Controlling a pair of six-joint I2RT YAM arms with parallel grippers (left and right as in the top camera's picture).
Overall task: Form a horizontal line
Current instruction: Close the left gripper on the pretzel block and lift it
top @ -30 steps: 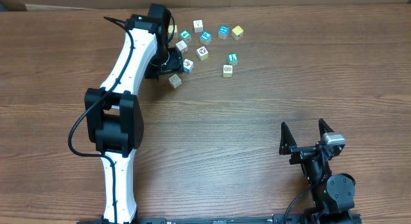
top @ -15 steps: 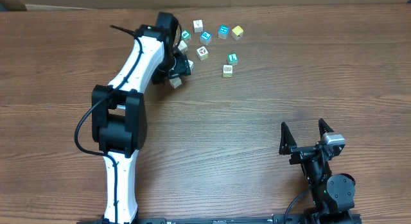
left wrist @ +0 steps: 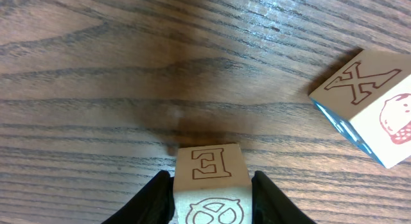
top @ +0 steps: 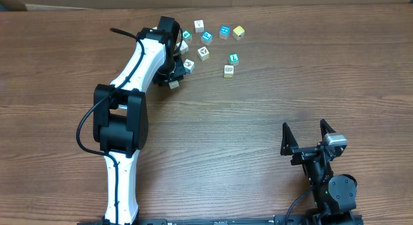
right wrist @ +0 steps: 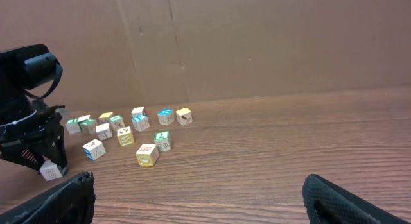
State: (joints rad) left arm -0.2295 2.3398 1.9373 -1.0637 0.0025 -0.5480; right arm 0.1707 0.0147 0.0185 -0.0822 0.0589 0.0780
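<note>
A tan cube [left wrist: 210, 185] with a letter E on it sits on the wood table between the fingers of my left gripper [left wrist: 210, 199], which press on both of its sides. From overhead the same tan cube [top: 173, 84] pokes out under the left gripper [top: 173, 79]. A white cube with a blue edge [left wrist: 372, 102] lies apart to its right, also visible overhead [top: 188, 64]. Further right are a white cube [top: 203, 53] and a teal-green cube with a white letter [top: 233, 58]. My right gripper [top: 308, 135] stands open and holds nothing near the front right [right wrist: 199, 208].
Other small cubes lie scattered near the far edge: white [top: 199, 25], teal [top: 207, 37], teal [top: 224, 32], yellow [top: 239, 32] and a yellowish one [top: 228, 71]. A cardboard wall [right wrist: 257, 44] stands behind the table. The left arm [top: 139, 64] reaches diagonally across the left side.
My left arm has lowered over the tan cube, and its fingers have closed onto the cube's sides. The right arm has not moved.
</note>
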